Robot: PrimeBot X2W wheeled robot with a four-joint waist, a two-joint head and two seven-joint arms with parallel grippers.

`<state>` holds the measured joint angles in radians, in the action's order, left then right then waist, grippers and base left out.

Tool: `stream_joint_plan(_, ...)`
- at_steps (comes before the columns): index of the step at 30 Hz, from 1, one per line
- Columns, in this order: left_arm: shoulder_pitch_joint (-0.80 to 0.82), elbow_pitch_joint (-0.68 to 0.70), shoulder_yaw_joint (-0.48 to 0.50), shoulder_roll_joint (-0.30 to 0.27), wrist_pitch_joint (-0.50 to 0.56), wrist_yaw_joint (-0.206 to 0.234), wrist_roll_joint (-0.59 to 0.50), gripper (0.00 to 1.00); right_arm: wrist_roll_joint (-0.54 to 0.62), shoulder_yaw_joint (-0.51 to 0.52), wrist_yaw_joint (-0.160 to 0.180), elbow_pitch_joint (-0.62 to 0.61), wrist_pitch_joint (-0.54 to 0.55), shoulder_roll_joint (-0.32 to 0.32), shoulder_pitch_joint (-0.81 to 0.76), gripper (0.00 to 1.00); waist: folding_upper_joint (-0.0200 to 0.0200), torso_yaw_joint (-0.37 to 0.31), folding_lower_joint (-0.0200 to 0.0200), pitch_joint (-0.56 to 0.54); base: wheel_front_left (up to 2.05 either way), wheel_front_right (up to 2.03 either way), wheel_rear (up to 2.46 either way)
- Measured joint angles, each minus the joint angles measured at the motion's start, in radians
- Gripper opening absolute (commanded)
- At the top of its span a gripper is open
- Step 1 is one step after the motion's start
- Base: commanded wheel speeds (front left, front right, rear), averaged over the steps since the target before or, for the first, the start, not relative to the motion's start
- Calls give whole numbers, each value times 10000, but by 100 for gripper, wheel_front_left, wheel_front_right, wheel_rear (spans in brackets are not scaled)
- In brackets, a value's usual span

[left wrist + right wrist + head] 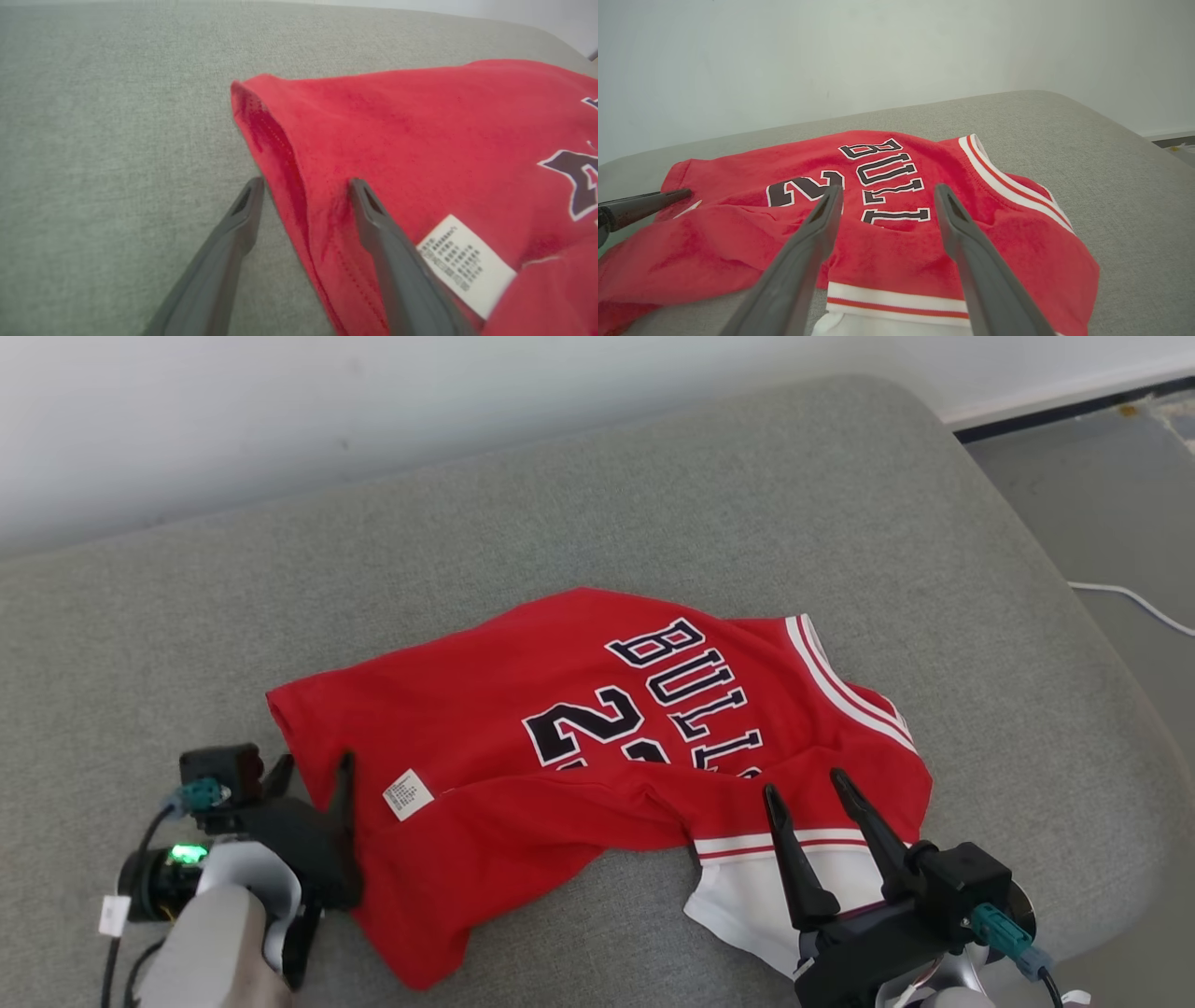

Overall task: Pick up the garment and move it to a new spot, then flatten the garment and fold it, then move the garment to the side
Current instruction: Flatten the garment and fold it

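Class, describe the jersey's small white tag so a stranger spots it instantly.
On the grey cushion lies a red jersey. Near its left edge, by the left gripper, sits a white rectangular tag with tiny print, unlike the striped white trim.

We see the garment (560,728), a red jersey with black, white-edged "BULLS" lettering and a number, crumpled and partly folded over itself on the grey cushion (653,504). Its red hem edge runs between the parted fingers of our left hand (316,761), with the white care label (408,794) just beside one finger. Its white-and-red striped trim lies directly before our right hand (803,782), whose fingers are spread.
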<state>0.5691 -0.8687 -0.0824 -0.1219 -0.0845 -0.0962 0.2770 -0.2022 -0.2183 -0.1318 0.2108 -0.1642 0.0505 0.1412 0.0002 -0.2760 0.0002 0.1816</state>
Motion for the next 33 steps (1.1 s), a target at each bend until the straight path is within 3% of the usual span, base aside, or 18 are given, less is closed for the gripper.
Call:
stream_joint_plan(1, 134, -71, 0, -46, -54, -2, 2, 0, 0, 6, 0, 2, -10, 0, 34, 100, 0, -29, 0, 76, 0, 0, 0)
stream_joint_plan(11, 1523, -288, -23, -625, -1248, 368, -311, 0, 2, -13, 0, 13, -35, 0, 167, 100, 0, -126, -1, 559, 0, 0, 0)
stream_joint_plan(22, 2880, -36, -125, -1168, -1705, 683, -619, 0, 12, -104, 0, -36, -33, -2, 234, 100, 0, -227, -2, 957, 0, 0, 0)
stream_joint_plan(23, 2929, -56, -150, -1158, -1710, 681, -619, 18, 13, -88, 0, -21, -33, 0, 236, 100, 0, -207, -2, 972, 0, 0, 0)
stream_joint_plan(24, 2960, -88, -171, -1137, -1710, 683, -627, 100, 13, -100, 0, -12, -31, 0, 236, 100, 0, -176, -2, 981, 0, 0, 0)
stream_joint_plan(33, 2398, -654, -128, -800, -1755, 685, -387, 100, -82, -194, 0, 159, 6, -4, 244, 100, 0, 219, -3, 743, 0, 0, 0)
